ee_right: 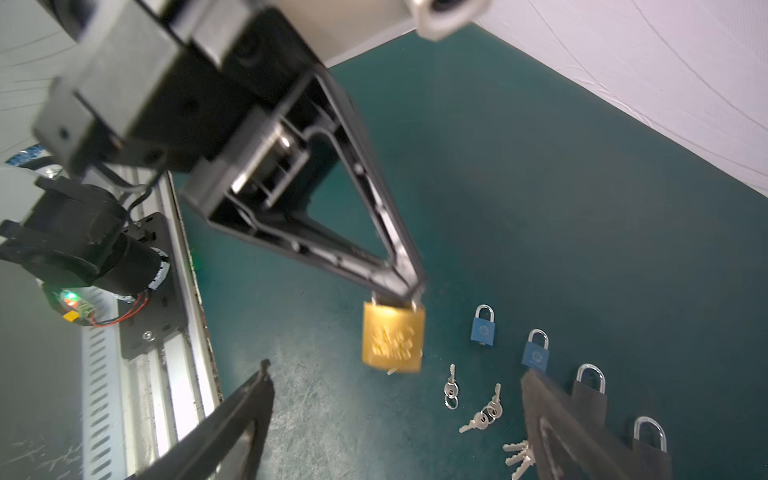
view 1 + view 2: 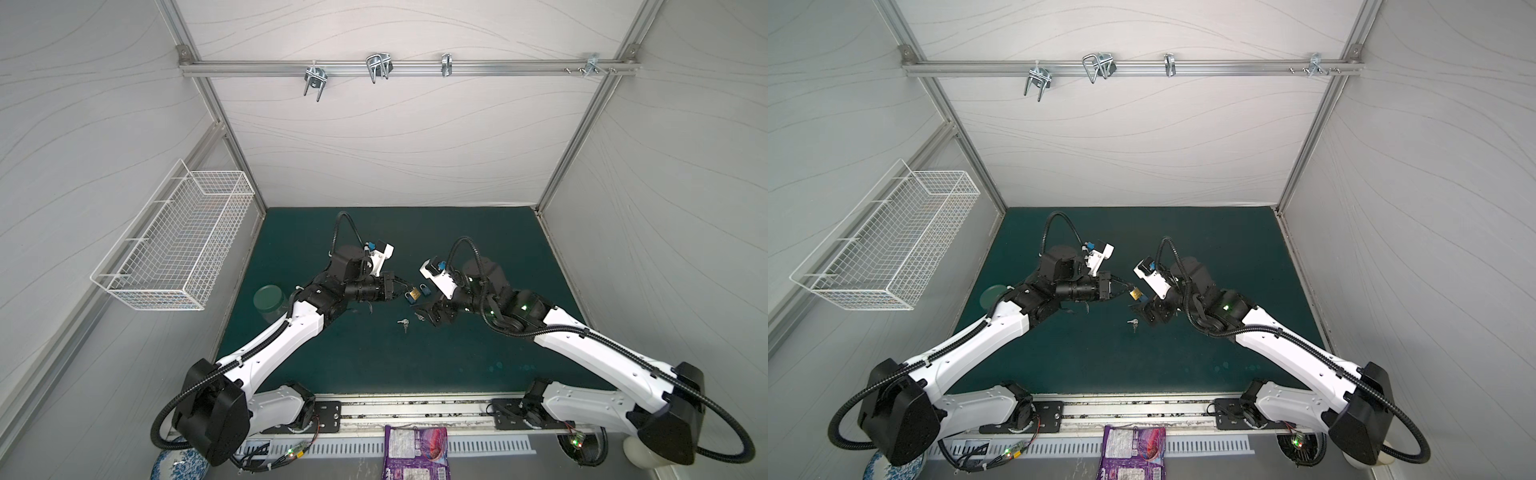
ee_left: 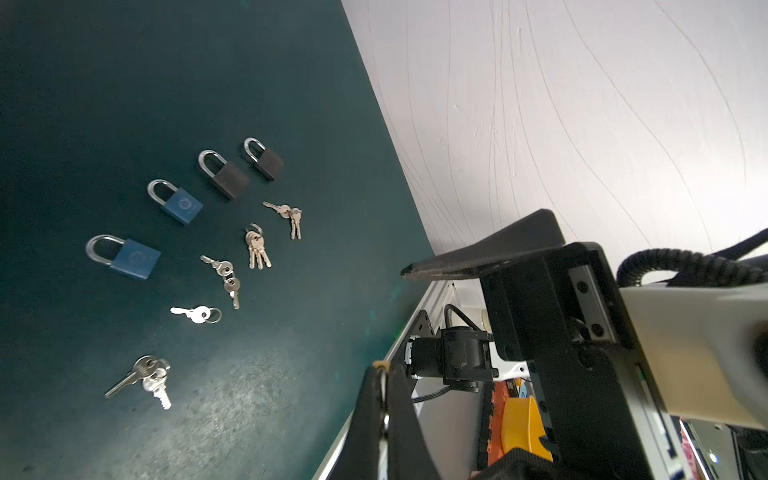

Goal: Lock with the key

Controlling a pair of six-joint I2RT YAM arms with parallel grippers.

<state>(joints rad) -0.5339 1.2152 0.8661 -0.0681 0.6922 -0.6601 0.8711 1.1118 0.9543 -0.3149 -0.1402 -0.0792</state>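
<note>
Left gripper point(image 1: 405, 286): pinching brass padlock point(image 1: 394, 336) by its shackle, raised over the middle of the green mat point(image 2: 374, 365) | Right gripper point(image 2: 424, 311): fingers spread wide, just right of padlock | Keys point(image 2: 403, 323): on mat, nearer side.

A white wire basket point(image 2: 174, 245) hangs on the left wall. A round green jar point(image 2: 270, 301) stands on the left side of the dark green mat point(image 2: 415, 365). Shiny metal hooks point(image 2: 378, 66) hang from a rail point(image 2: 249, 68) on the far wall. A purple packet point(image 2: 415, 453) lies near, in the middle. A blue and white pot point(image 2: 178, 465) sits in the near left corner.
</note>
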